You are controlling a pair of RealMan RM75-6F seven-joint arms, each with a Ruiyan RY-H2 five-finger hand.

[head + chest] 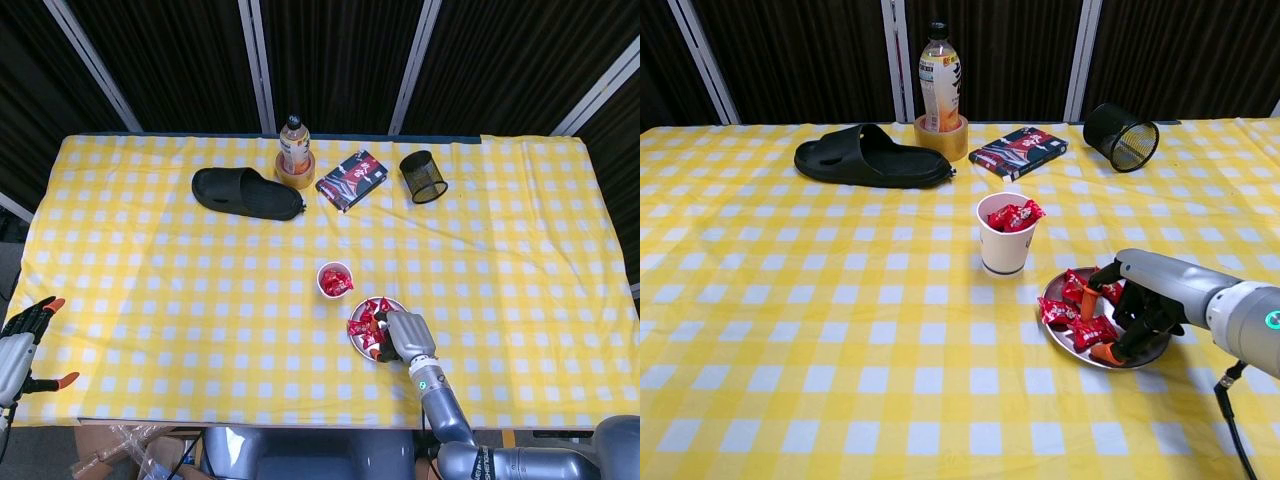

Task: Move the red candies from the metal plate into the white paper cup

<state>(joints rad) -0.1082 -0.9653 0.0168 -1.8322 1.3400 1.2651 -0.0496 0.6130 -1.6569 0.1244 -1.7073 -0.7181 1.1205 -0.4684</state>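
The white paper cup stands upright at mid-table with several red candies in it. Just right of it and nearer to me lies the metal plate, which holds several red candies. My right hand lies over the plate's right half. Its orange-tipped fingers reach down among the candies, set apart with a candy lying between them on the plate. My left hand hangs off the table's near left corner, fingers spread and empty; the chest view does not show it.
Along the far side lie a black slipper, a bottle standing in a tape roll, a dark book and a tipped black mesh holder. A yellow checked cloth covers the table.
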